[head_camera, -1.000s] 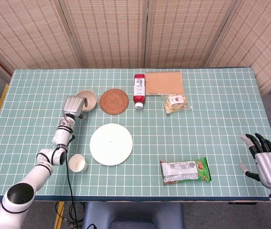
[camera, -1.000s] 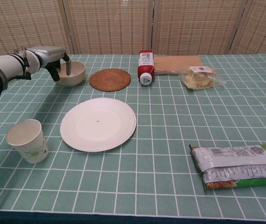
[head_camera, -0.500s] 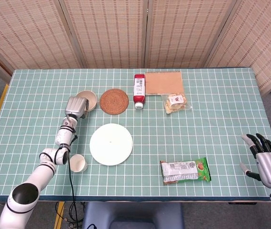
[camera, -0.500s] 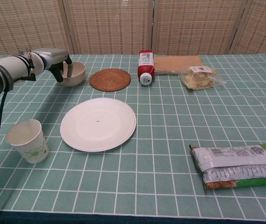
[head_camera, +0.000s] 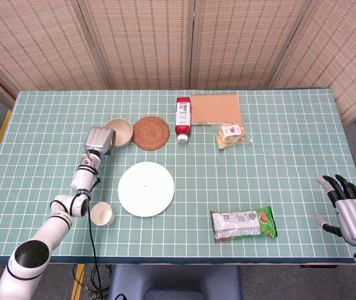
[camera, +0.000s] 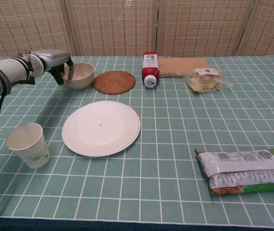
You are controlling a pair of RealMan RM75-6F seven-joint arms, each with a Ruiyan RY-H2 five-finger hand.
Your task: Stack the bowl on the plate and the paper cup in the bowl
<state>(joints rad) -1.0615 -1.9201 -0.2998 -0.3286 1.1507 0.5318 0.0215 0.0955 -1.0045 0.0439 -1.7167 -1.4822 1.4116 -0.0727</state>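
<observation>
Bowl (camera: 79, 75) at table's far left, just beside woven coaster (camera: 113, 82), its rim pinched by left hand (camera: 57, 62). Plate (camera: 101, 127) bare, nearer centre. Paper cup (camera: 28, 145) upright near front-left edge. Right hand (head_camera: 353, 212) off table's right edge, fingers spread, holding nothing.

My left hand (camera: 59, 64) grips the bowl (camera: 79, 75) at its rim.
The bowl sits just beside the woven mat (camera: 113, 82). The plate (camera: 101, 127) lies nearer me, the cup (camera: 28, 145) upright to its left. A green packet (camera: 245, 170) lies far right.
</observation>
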